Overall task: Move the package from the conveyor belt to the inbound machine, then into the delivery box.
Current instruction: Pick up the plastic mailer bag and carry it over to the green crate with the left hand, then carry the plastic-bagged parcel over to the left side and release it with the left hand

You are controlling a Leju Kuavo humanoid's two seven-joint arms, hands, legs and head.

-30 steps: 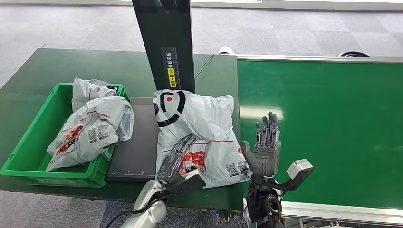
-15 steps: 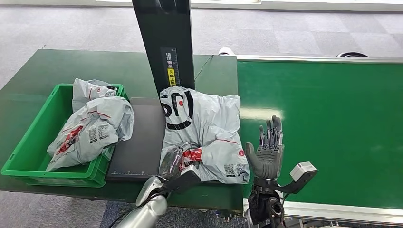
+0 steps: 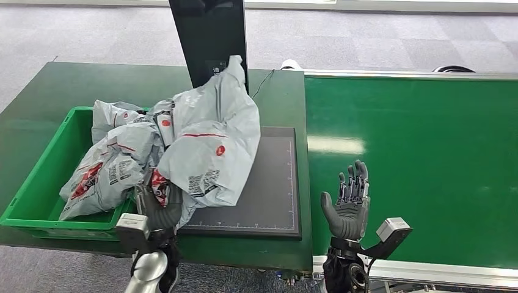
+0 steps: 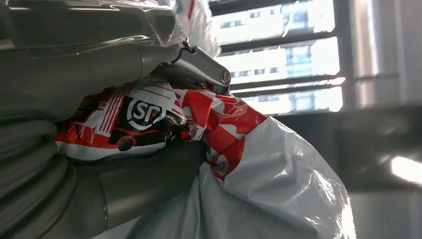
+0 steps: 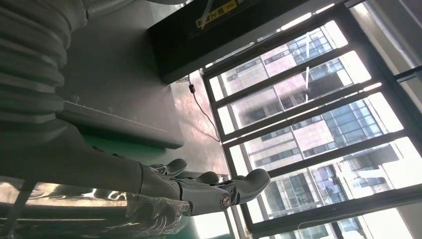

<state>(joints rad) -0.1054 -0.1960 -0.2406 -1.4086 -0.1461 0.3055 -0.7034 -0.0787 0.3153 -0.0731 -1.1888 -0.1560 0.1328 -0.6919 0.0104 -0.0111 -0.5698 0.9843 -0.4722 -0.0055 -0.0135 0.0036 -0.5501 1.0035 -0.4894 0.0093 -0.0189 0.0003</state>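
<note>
Here, nearest the robot, the left hand point(image 3: 160, 210) grips the lower red-printed corner of the package point(image 3: 211, 137); in the left wrist view its fingers point(image 4: 196, 67) close over crumpled red and white film. The package hangs lifted and tilted, its bottom over the left edge of the inbound machine's dark plate point(image 3: 269, 183) and its side over the right wall of the delivery box point(image 3: 36, 210), touching the bags inside. That green box sits on the dark green worktop point(image 3: 61, 85) and holds 2 grey mailer bags: a large one point(image 3: 107, 174) lying across it and a smaller one point(image 3: 113, 116) at the far end. The right hand point(image 3: 347, 204) stands upright over the near edge of the conveyor belt point(image 3: 427, 159), fingers spread, holding nothing. Farther back, the machine's black column point(image 3: 207, 36) rises behind the package's top corner.

Compared with 1 second ago, the package has left the plate's right half and swung up and left toward the box, baring the plate's right part. The left hand has moved left with it. The right hand has drawn slightly nearer the robot.
</note>
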